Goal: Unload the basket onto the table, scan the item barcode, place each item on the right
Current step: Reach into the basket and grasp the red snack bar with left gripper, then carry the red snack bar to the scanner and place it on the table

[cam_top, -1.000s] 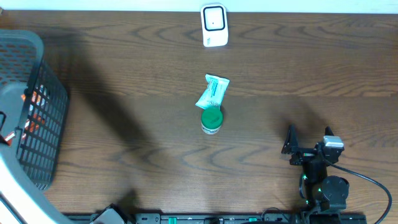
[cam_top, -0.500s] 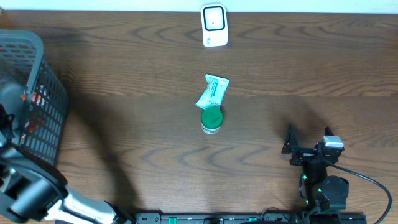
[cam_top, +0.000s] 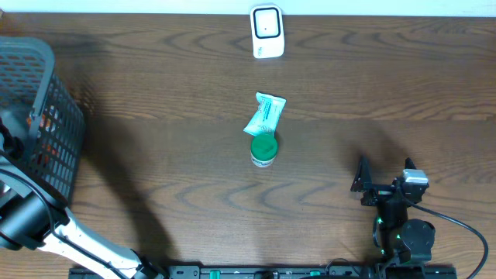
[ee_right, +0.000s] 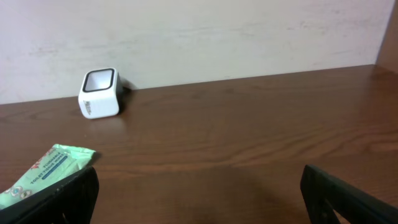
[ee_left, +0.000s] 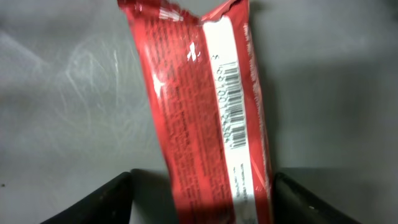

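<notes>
Red packet [ee_left: 211, 106] is lying on the grey floor of the basket [cam_top: 58, 132] at the left end of the tabletop [cam_top: 155, 178], its barcode [ee_left: 233, 102] facing up toward the wrist camera. The left fingers [ee_left: 109, 199] are standing apart on either side of its lower end, not clamped, with a gap showing on one side.

The risk, I'd judge, is that they are sitting off-centre. Closing like this could shove the slick wrapper sideways or pinch only its edge, and it could slip out while being lifted over the basket wall. A grip across the printed strip could also hide the code from the scanner [cam_top: 267, 32], which is standing well apart at the far edge. The right fingers [ee_right: 56, 196] are resting wide open, holding nothing.

Compared with a second ago, the left arm [cam_top: 85, 244] is now reaching in from lower in the overhead view, blanketing the basket's near corner — the green-capped jar [cam_top: 263, 149] and teal packet [cam_top: 265, 114] are sitting just where they were.
</notes>
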Motion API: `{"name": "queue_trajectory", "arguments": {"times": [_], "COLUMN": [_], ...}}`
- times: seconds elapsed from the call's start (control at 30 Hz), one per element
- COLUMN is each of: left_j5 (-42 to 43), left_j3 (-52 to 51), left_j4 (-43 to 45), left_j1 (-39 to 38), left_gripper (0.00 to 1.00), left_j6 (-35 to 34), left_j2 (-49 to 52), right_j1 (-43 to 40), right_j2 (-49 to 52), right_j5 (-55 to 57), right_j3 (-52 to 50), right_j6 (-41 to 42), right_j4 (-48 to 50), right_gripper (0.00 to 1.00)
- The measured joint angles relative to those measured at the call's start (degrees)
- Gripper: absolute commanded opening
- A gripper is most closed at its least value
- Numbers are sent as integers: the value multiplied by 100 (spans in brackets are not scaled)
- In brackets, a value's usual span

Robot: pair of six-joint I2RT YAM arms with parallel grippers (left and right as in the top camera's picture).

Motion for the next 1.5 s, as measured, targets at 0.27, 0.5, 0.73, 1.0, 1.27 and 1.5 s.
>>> {"name": "queue_trajectory", "arguments": {"times": [0.27, 0.5, 0.73, 1.0, 1.27, 1.5], "left_j5": [-103, 350, 1978, 3198, 1989, 1637], "left_j3": [4, 57, 826, 1064, 332, -800], "left_j4": [15, -7, 59, -286, -1279, -466], "left_j1": [2, 190, 422, -1473, -4426, -5678], "left_gripper": [8, 8, 8, 12, 13, 13], "left_j6": [269, 1178, 2009, 2785, 3670, 4151], "left_j2": [7, -562, -3136, -5584, -5058, -3709], "right_j1": [0, 0, 0, 0, 0, 0], "right_j2": [0, 0, 0, 0, 0, 0], "right_j5": [0, 2, 0, 0, 0, 0], "right_j3": [0, 0, 0, 0, 0, 0], "right_j6": [0, 0, 2, 0, 0, 0], "right_j4": [0, 2, 0, 2, -2, -2], "right_gripper": [99, 99, 99, 99, 99, 99]}}
